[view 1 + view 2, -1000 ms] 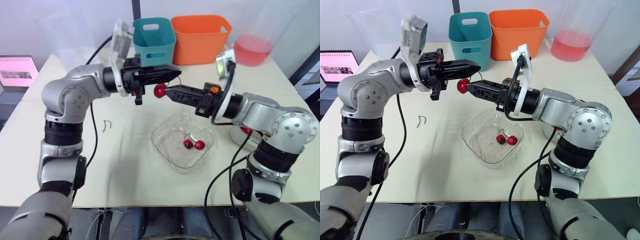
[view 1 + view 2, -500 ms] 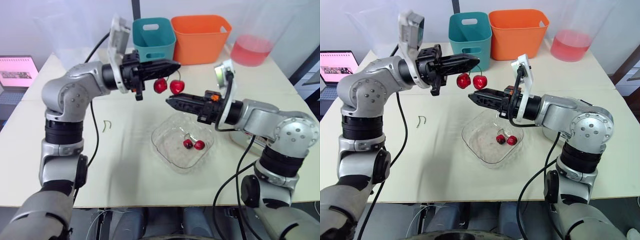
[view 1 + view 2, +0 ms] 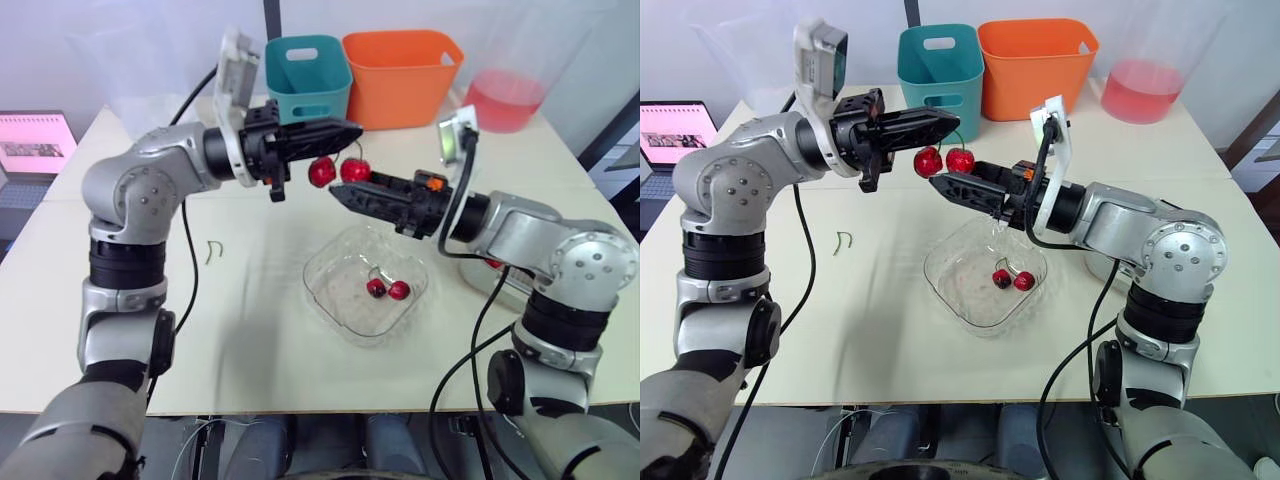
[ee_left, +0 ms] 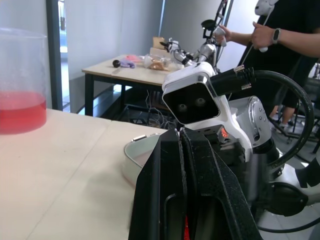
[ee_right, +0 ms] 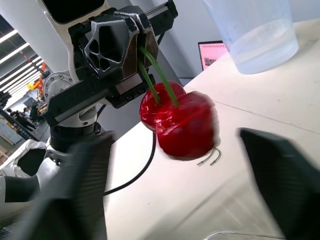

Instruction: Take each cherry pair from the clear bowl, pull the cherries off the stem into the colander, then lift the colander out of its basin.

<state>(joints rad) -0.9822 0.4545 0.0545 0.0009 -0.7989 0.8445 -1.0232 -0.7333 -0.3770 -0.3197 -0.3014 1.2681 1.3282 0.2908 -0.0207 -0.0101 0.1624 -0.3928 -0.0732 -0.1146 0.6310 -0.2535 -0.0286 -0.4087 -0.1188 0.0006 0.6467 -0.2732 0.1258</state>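
Cherry pair point(image 3: 337, 170) hangs in the air by its stem, second claw poised to pluck.
Left gripper point(image 3: 352, 130) is pinched tight on the stem, arm stretched level over the table. Right gripper point(image 3: 342, 193) is spread, reaching in with a finger either side of the fruit. We judge the risk thus: a tug here, near the clear bowl's point(image 3: 318, 262) far rim and well apart from the basin point(image 4: 136, 148), drops a cherry onto the table. A hard squeeze could burst it.

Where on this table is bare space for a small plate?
Free: the front strip between table edge and clear bowl; the left side around the loose stem. Crowded: the back, with teal bin and orange bin; above the bowl, left gripper and right gripper meet.
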